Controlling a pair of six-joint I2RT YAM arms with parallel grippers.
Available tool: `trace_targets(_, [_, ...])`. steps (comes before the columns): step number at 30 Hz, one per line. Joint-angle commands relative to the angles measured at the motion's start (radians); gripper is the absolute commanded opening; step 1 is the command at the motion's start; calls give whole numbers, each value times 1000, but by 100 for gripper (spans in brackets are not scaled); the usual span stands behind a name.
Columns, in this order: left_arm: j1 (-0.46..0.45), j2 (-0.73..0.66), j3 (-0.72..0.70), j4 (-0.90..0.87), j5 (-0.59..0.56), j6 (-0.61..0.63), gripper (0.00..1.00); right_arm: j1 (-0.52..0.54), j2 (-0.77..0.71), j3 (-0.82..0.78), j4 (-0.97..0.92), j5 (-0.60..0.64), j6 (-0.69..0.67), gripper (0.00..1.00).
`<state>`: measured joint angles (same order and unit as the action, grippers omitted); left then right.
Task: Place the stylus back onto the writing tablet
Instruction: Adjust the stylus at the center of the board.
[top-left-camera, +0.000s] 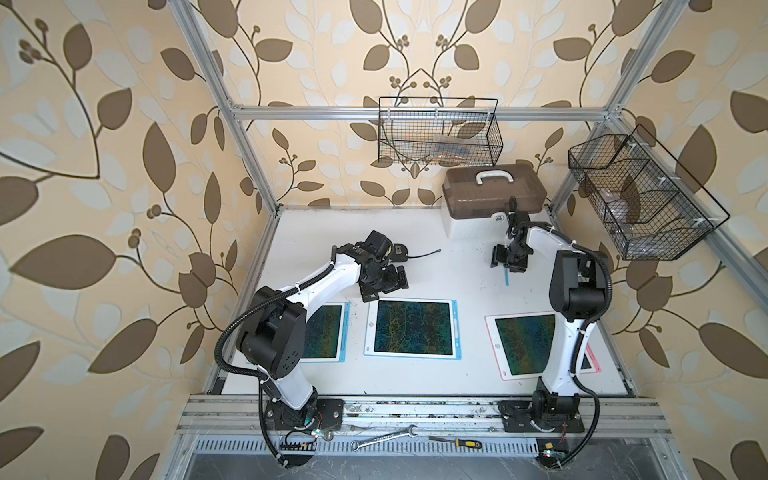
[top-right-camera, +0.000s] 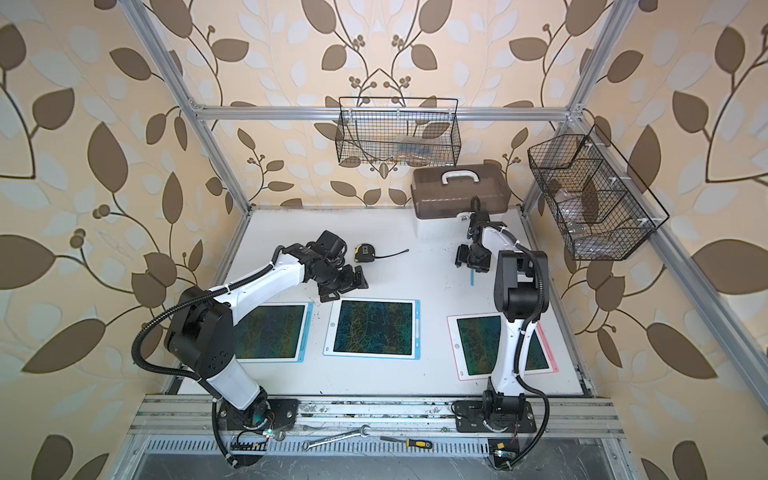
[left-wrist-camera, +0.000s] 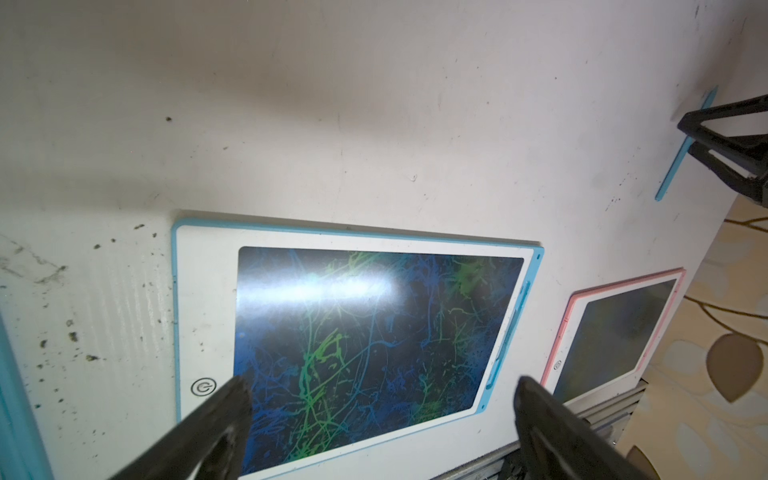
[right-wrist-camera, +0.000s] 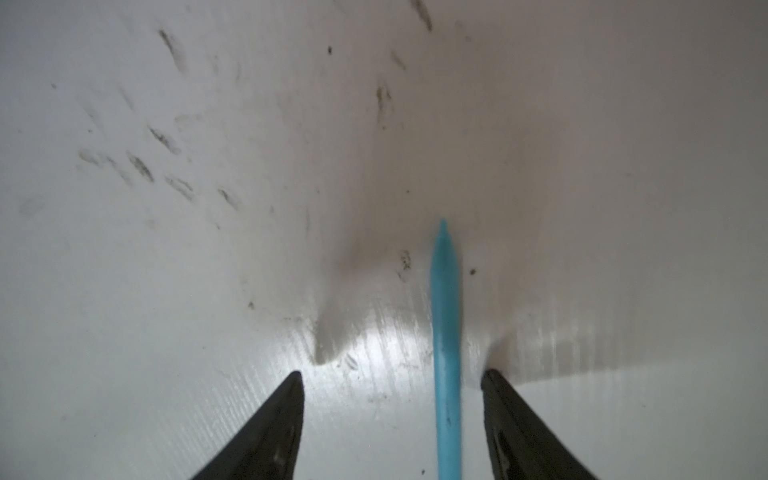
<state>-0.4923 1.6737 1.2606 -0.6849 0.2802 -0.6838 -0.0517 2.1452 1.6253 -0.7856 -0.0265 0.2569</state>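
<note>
The blue stylus (right-wrist-camera: 445, 353) is lying flat on the white table (right-wrist-camera: 166, 291), in the far right part of the work area and well apart from all the tablets. The right gripper (right-wrist-camera: 392, 373) is hanging low over it with its jaws spread. The stylus is running between the two fingertips, much closer to one of them, and neither one is pinching it.

The left gripper (left-wrist-camera: 381, 380) is also spread wide and is holding nothing. It is hovering near the far left corner of the middle writing tablet (top-left-camera: 411, 328), a blue-framed one with a dark scribbled screen. A second blue-framed tablet (top-left-camera: 328, 332) is lying to its left, partly under the left arm. A pink-framed tablet (top-left-camera: 523, 345) is lying to its right, partly under the right arm.

A tape measure (top-left-camera: 400, 250) is resting just behind the left gripper. A storage box with a brown lid (top-left-camera: 492, 195) is standing in the back right corner. A wrench (top-left-camera: 384, 438) and a screwdriver (top-left-camera: 459, 442) are lying on the front rail.
</note>
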Motion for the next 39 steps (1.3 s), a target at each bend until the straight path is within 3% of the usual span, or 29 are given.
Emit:
trace_targets(1, [-11,10,34,-7,11,-11,99,10,41,30,-14,-8,-6,66])
trace_targets(19, [-10,15,16,14,22,-17,99,106,77,63,-38,0,-15,61])
trace_targets(39, [-10,-33,-54,45,17,-37,99,201,-1,-85,8,-4,-1,61])
